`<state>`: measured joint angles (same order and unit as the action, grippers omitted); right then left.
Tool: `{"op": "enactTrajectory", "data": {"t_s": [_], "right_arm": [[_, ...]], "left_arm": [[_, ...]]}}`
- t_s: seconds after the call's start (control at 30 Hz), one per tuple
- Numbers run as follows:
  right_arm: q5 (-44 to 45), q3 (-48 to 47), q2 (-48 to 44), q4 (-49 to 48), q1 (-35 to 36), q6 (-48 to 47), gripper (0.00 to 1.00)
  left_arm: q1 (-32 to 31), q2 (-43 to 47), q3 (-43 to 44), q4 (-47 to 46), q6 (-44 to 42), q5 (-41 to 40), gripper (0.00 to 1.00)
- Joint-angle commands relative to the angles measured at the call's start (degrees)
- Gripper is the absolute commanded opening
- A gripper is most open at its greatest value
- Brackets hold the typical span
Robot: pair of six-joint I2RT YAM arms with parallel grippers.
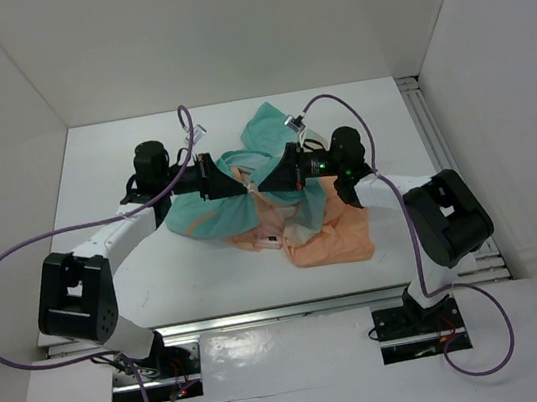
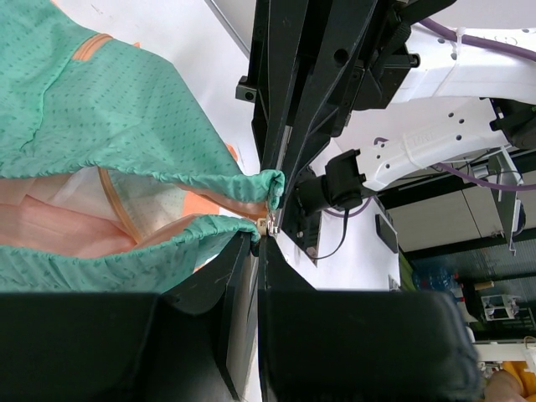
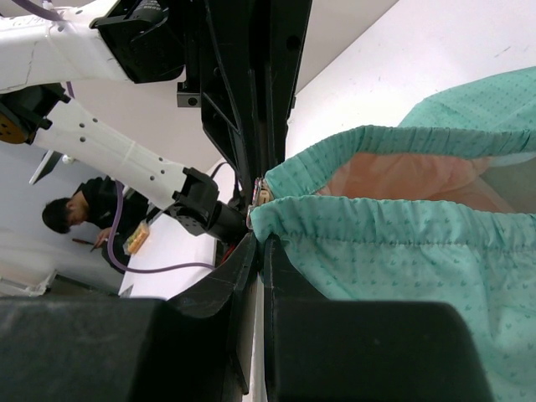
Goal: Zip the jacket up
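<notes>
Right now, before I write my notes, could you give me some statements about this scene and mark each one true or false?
1. Both grippers are closed on the jacket. True: the left gripper and the right gripper each pinch the green hem of the jacket.
2. The jacket is zipped fully. False: its two edges stand apart, and the peach inside shows between them.
3. The two grippers meet close together over the jacket. True.
4. The jacket hangs over the table's edge. False: it lies wholly on the table.
</notes>
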<state>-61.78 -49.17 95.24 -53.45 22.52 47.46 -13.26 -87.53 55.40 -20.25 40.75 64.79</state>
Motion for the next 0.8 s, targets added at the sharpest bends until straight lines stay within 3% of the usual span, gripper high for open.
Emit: {"op": "enactTrajectory", "data": {"t_s": [0.0, 0.77], "right_arm": [[-0.7, -1.1, -0.4, -1.0, 0.2, -1.1, 0.0], [-1.2, -1.6, 0.2, -0.5, 1.3, -1.1, 0.0]], "left_arm": [[0.2, 2.3, 1.9, -3.5, -0.3, 1.2, 0.0], [0.2, 2.8, 1.4, -4.1, 0.2, 1.2, 0.0]]}}
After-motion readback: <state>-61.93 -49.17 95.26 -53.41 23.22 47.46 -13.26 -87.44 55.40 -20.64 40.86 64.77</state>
